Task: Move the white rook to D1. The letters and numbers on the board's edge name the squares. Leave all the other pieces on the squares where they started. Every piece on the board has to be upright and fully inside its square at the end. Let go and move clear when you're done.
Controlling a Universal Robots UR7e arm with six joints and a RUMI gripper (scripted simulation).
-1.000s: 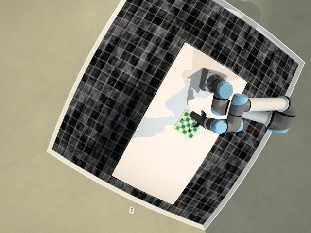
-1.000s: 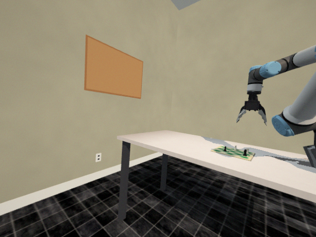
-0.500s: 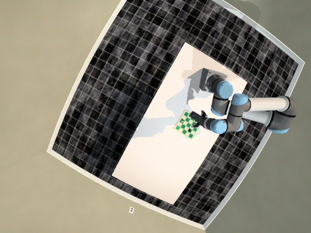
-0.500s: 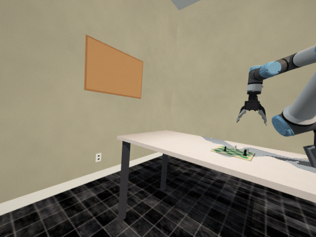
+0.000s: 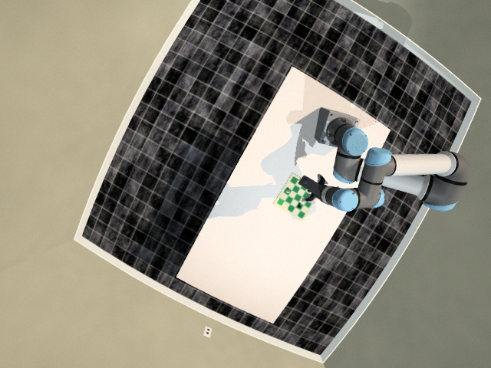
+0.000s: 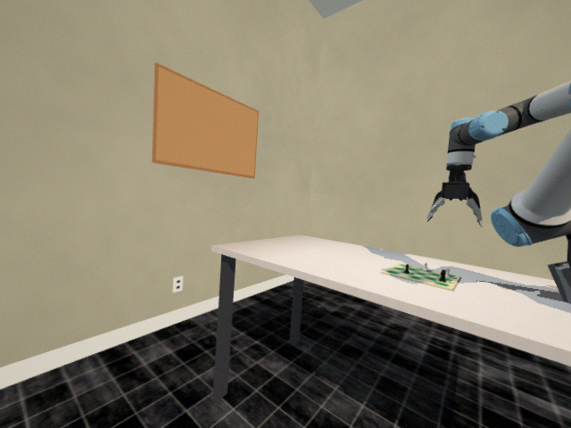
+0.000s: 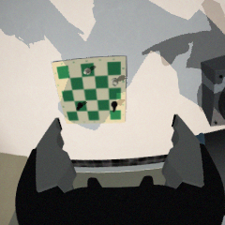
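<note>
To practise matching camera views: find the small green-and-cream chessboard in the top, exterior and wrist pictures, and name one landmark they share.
Top: the green-and-cream chessboard lies right of centre on the white table, partly under the open black two-jaw gripper.
Exterior: low right on the table, below the raised gripper.
Wrist: upper centre-left, above the grey fingers.
Shared landmark: the white table.
</note>
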